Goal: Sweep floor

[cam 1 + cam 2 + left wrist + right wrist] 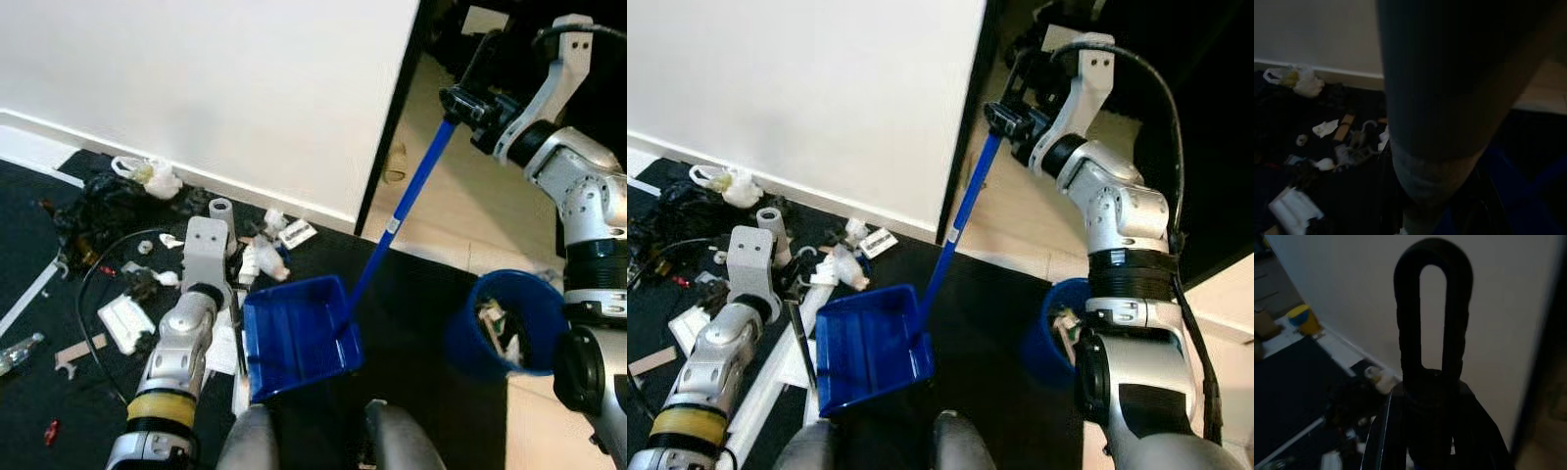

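Blue dustpan — stood on the dark floor mat, beside scattered litter along the white wall. Right end effector — raised, clenched on the dustpan's long blue handle. Left end effector — low over the litter; grip state could not be told. Blue bin — near the right arm.

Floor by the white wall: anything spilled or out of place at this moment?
Yes. Litter lies strewn over the dark floor along the wall: a crumpled plastic bag and white scraps. The blue dustpan sits beside it, still empty, its handle held high by the right gripper. The blue bin already holds some rubbish.
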### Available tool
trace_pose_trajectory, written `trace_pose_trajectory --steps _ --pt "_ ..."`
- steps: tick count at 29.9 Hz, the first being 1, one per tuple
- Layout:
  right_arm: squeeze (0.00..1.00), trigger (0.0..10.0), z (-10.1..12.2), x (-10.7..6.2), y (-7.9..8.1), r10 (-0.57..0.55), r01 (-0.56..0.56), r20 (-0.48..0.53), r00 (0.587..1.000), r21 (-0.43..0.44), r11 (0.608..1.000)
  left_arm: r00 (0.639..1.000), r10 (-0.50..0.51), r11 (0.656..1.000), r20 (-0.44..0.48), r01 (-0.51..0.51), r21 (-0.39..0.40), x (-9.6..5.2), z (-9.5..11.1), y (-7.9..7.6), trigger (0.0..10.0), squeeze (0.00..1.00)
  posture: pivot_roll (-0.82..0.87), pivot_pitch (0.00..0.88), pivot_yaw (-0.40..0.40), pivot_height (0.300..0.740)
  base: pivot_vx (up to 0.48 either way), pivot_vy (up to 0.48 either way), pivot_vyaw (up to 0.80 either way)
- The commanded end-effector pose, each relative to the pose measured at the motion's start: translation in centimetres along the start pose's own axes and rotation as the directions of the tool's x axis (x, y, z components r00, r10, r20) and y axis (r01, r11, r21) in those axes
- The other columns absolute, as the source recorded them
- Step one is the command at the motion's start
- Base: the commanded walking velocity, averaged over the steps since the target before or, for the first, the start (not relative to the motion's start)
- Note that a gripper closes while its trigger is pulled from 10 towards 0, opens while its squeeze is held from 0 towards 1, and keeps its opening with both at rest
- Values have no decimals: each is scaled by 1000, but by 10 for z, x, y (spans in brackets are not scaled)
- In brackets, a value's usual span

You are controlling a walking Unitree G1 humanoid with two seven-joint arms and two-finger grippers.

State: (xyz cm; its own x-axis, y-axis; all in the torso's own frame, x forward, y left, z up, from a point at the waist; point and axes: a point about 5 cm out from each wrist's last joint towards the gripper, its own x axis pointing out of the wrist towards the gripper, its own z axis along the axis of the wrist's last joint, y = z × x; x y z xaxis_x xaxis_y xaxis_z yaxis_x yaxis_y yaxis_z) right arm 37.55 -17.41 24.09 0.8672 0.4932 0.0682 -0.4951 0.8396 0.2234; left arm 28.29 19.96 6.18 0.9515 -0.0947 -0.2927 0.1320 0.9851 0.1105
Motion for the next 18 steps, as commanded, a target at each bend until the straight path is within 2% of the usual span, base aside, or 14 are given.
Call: trace_pose_trajectory --steps 1,9,12,18 --pt "0 10000 0 -2 2 10 -11 28 1000 14 1000 1000 5 1000 7 -6 29 -1 4 1 10000 0 104 38 -76 740 0 -480 0" --pt "0 10000 -24 -3 12 22 -22 0 1000 -2 1000 999 25 999 21 -25 24 2 8 -1 10000 0 101 41 -75 740 0 -472 0" --pt "0 10000 -31 -4 13 17 -17 -8 1000 -8 1000 998 53 999 32 -53 0 2 8 0 10000 0 102 43 -76 740 0 0 0" --pt "0 10000 -44 -6 13 -3 3 -17 1000 -5 1000 996 80 997 28 -80 6 2 8 2 10000 0 101 48 -78 740 0 0 0"
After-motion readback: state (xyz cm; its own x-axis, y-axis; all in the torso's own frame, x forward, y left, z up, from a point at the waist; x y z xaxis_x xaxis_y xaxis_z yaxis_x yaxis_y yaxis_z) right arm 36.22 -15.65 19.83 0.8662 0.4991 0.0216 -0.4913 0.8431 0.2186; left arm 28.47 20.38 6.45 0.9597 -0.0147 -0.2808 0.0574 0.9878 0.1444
